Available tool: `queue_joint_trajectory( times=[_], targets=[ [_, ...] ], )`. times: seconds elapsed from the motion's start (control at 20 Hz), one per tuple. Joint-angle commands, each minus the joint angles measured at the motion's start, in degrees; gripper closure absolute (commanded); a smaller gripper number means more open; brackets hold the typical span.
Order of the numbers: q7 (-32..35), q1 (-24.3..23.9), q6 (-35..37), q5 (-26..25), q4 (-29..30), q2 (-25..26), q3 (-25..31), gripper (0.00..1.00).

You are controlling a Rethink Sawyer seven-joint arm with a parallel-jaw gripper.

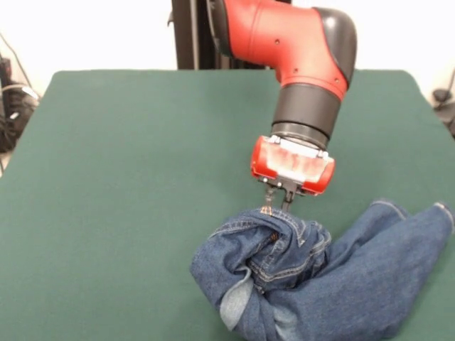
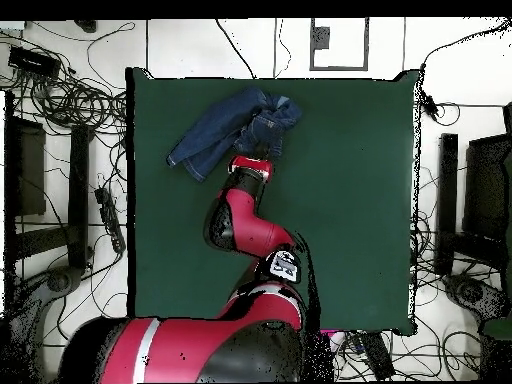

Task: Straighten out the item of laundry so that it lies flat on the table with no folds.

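Note:
The item of laundry [image 1: 334, 277], a small pair of blue jeans, lies bunched on the green table [image 1: 142, 177] at the near right. Its waist part is crumpled up in folds and one leg stretches right towards the table edge. My gripper [image 1: 277, 201] slants down over the top of the raised waist folds, its fingers close together and pinching the denim edge with orange stitching. From overhead the jeans [image 2: 235, 125] sit near the table's [image 2: 350, 200] top edge, left of centre. There the red wrist [image 2: 252, 165] touches them and hides the fingers.
Green cloth stretches wide to the left and behind the jeans in the front view. Tangled cables [image 2: 70, 100] and black stands [image 2: 446, 200] surround the table on the floor. The jeans' right leg end [image 1: 442, 213] stops short of the table's side edge.

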Motion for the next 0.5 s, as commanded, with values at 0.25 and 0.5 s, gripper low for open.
queue_joint_trajectory(
  times=[0.25,0.5],
  targets=[
    [12.56,2.77,5.77,1.0,0.04,-0.98,6.7,1.0],
    [12.03,6.26,13.63,12.76,8.69,-5.24,3.33,1.0]
  ],
)
